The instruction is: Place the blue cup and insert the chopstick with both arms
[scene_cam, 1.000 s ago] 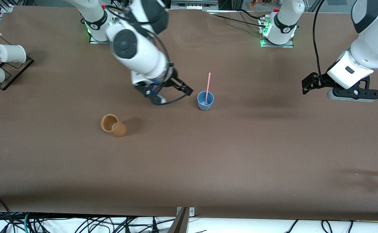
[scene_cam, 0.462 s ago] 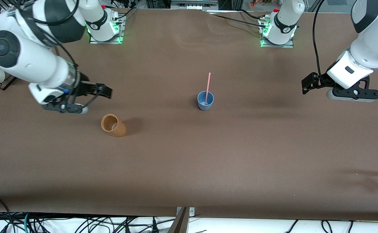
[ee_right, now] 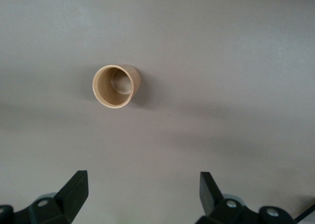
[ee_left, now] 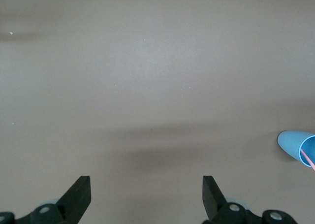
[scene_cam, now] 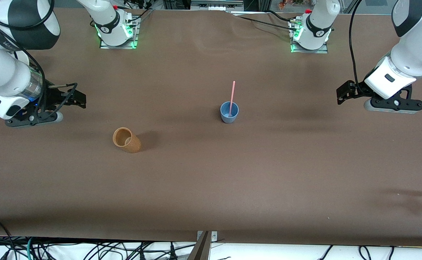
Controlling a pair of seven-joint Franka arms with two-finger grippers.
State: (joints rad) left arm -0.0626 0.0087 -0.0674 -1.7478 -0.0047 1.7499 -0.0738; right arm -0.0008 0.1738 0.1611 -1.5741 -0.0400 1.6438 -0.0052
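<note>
Cup, blue, upright at mid-table with chopstick standing in it, leaning on the rim, top end tilted toward the robots' bases. Well apart from both grippers, roughly between them.

Right gripper: up over bare table at the right arm's end, fingers spread wide, gripping nothing; both fingertips seen well parted in the right wrist view. Forearm slanting down from the table's corner, wrist bent so the fingers point almost straight down at the table. Nearest thing: tan cup, upright, empty, toward the middle from this gripper and closer to the front camera; shown mouth-up in the right wrist view.

Left gripper: hanging over bare table at the left arm's end, fingers wide apart and empty, tips far from each other in the left wrist view. Arm waiting, wrist bent so the fingers point straight down. Blue cup just visible at that view's edge.
</note>
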